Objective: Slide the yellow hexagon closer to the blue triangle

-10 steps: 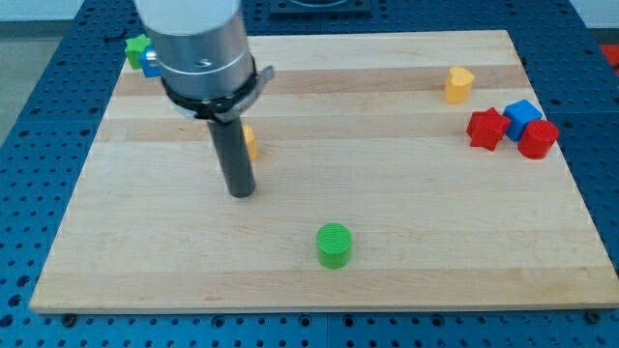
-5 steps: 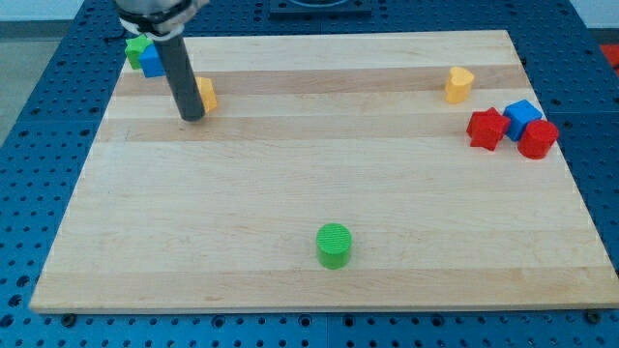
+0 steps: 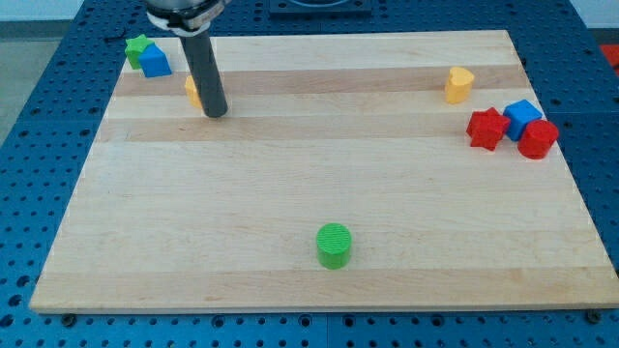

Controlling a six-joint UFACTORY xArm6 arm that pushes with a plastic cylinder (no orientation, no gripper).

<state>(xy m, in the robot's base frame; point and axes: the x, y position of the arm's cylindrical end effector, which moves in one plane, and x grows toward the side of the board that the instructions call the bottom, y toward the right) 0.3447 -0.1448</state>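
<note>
Yellow hexagon (image 3: 193, 90) sits near the board's top-left corner, mostly hidden behind the dark rod, and my tip (image 3: 216, 114) is planted just to its right and slightly below, touching or nearly so; I cannot tell which. No claw on this arm, just the bare rod. Up at the view's top left, the blue triangle (image 3: 154, 62) lies near the hexagon, with a green block (image 3: 137, 45) pressed against its left side. Between hexagon and triangle, bare wooden board (image 3: 290, 242). Far right: a yellow block (image 3: 458, 84), then two red blocks (image 3: 486, 129) (image 3: 538, 139) flanking a blue cube (image 3: 523, 116). A green cylinder (image 3: 335, 245) stands alone low in the middle. Only a yellow sliver of the hexagon shows.
</note>
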